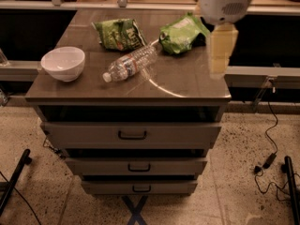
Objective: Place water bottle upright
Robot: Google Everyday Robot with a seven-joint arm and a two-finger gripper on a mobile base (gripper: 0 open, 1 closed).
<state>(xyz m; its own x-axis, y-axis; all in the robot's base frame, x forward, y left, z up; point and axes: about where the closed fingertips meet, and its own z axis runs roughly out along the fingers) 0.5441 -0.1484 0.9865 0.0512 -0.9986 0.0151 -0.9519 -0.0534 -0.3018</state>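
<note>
Water bottle (131,63) on its side mid-counter (187,81); gripper (220,55) hangs over the right edge, well apart from it.
Claw state: cannot tell. Cap points front-left. Risk: round ribbed body may roll under contact, toward bowl (63,63) or front edge.

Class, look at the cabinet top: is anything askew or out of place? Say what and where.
The water bottle lies on its side mid-top rather than standing, cap end nearest the white bowl. The gripper hangs over the right side of the cabinet, apart from the bottle.
</note>
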